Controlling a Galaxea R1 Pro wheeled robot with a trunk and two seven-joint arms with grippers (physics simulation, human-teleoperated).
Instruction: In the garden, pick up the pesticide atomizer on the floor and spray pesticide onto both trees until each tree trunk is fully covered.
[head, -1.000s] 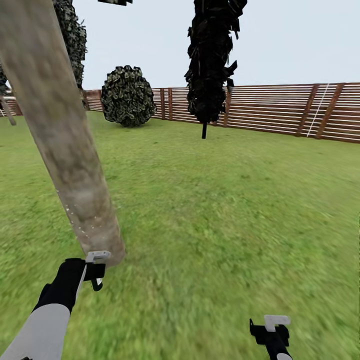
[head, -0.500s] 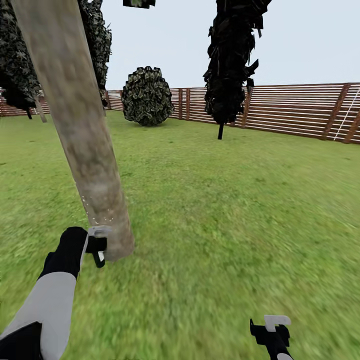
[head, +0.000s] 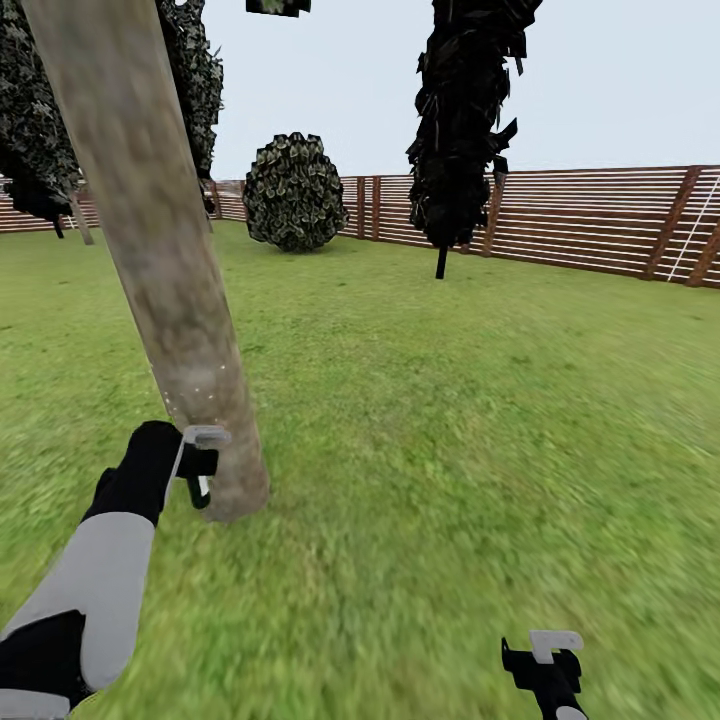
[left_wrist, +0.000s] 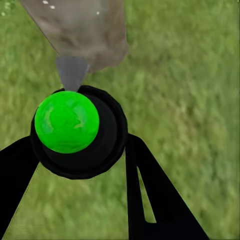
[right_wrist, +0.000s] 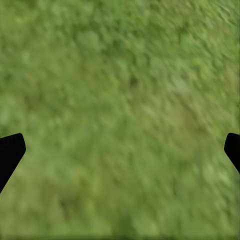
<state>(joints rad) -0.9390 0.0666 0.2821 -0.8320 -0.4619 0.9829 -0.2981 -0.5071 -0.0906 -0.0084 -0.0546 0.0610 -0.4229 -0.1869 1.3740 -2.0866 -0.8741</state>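
Left of centre in the head view, a pesticide atomizer (head: 200, 462) is held by the left gripper (head: 196, 470) against the foot of a beige-grey tree trunk (head: 160, 260), which slants up to the upper left corner of the frame. Pale specks are seen on the bark just above the nozzle. From the left wrist, the atomizer's round black body and bright green cap (left_wrist: 66, 121) are shown clamped between the two black fingers (left_wrist: 150, 195), its grey nozzle pointed at the trunk base (left_wrist: 85, 30). The sprayer is judged small, rigid and light, best taken around its body with the nozzle left free. At the lower right, the right gripper (head: 545, 668) is held spread and empty over the lawn (head: 450, 400). A wooden fence (head: 600, 220) lines the background.
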